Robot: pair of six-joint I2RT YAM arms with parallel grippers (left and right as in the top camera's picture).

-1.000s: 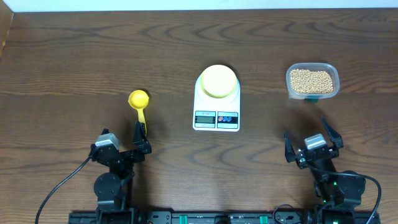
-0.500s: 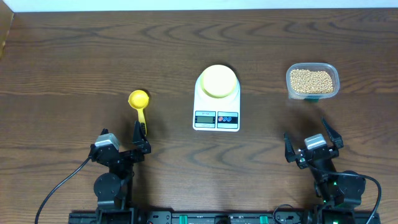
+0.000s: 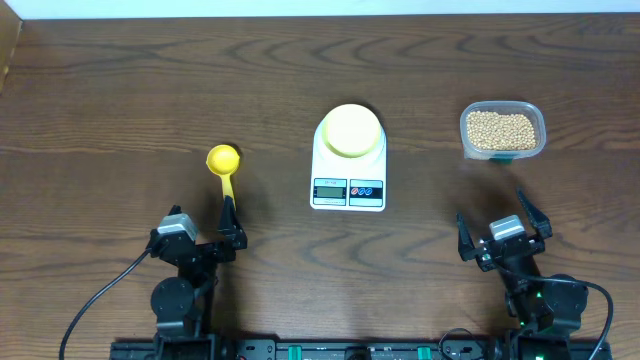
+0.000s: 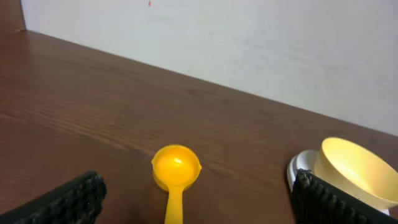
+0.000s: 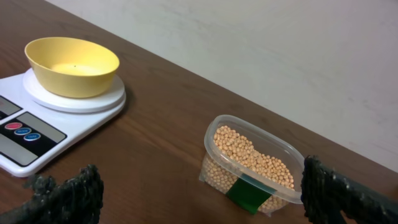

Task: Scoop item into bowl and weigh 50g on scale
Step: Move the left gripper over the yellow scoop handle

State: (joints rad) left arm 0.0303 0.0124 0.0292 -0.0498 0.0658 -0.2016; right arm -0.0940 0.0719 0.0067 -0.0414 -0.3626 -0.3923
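Overhead, the left jaws are hovering spread at the handle end of the bright yellow long-handled plastic scoop (image 3: 223, 160) on the dark wooden worktop (image 3: 120, 90); they should be closing squarely across that handle.

Left wrist: the scoop is lying centred ahead.

Right wrist: the right jaws are gaping. Small round tan beans (image 5: 249, 152) are filling the clear plastic tub (image 5: 209, 138), well apart from the empty pale yellow bowl (image 5: 71, 62) on the white digital scale (image 5: 25, 146).

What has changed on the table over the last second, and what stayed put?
The open left gripper edged slightly right, toward the handle of the bright yellow plastic scoop; nothing was grasped or released. The scoop, white digital scale, pale yellow bowl, clear tub of tan beans and right gripper stayed put.
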